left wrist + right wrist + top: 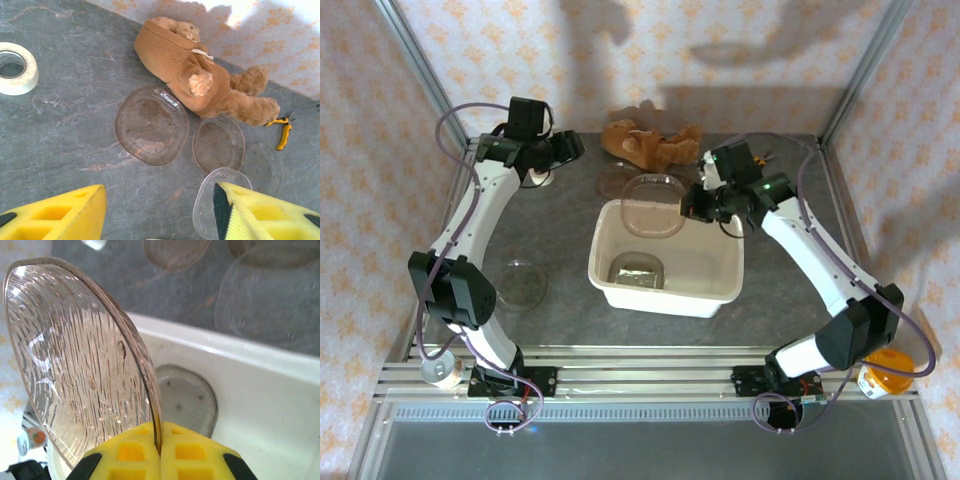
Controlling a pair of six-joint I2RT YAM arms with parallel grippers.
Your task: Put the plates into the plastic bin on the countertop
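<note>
The plastic bin (665, 298) on the countertop (800, 285) holds one plate (638, 270). The right gripper (159, 440) clamps a second plate (75, 360) (on edge) over its far rim; the left gripper (160, 205) gapes above loose plates (151, 125) farther back.

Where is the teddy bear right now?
In the top view, the teddy bear lies at the far edge of the countertop, behind the plastic bin, plates beside it.
</note>
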